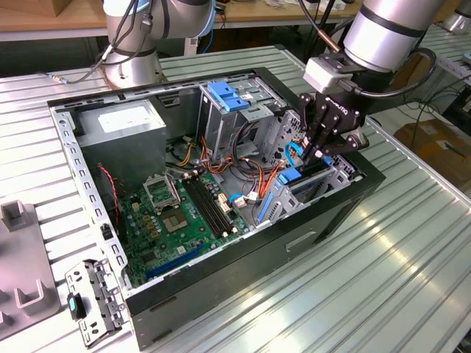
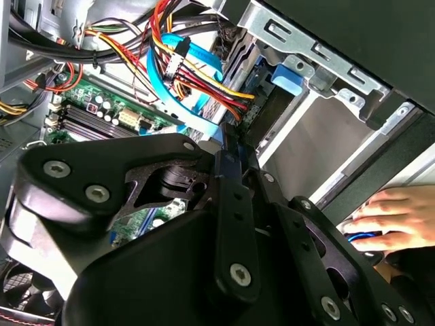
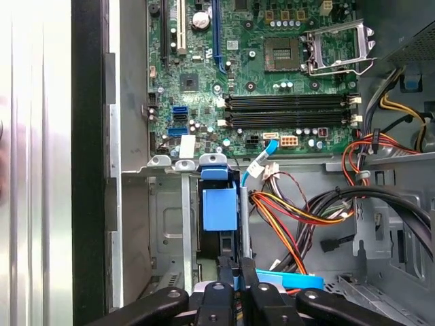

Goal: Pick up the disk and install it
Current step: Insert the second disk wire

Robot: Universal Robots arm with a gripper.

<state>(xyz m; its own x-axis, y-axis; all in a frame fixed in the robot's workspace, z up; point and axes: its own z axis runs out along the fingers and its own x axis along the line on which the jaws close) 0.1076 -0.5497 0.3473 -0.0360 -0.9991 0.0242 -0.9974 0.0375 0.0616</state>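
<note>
The disk [image 1: 292,176] sits edge-up in the drive bay [image 1: 337,175] at the case's corner on the exterior view's right. Its blue carrier end [image 3: 219,207] faces the motherboard and also shows in the second wrist view [image 2: 289,76]. My black gripper [image 1: 318,153] hangs right over the bay's outer end, fingers drawn together [image 3: 238,275] [image 2: 230,146]. A sliver of blue shows between the tips. I cannot tell whether they pinch anything. A flat blue data cable [image 2: 197,75] runs past the fingertips.
The open case holds the motherboard [image 1: 184,213], a grey power supply [image 1: 121,125], an upper cage with a blue latch [image 1: 228,95] and wire bundles [image 3: 299,210]. A person's hand [image 2: 391,217] rests outside the case. A grey fixture [image 1: 22,272] and bracket [image 1: 92,301] lie on the table.
</note>
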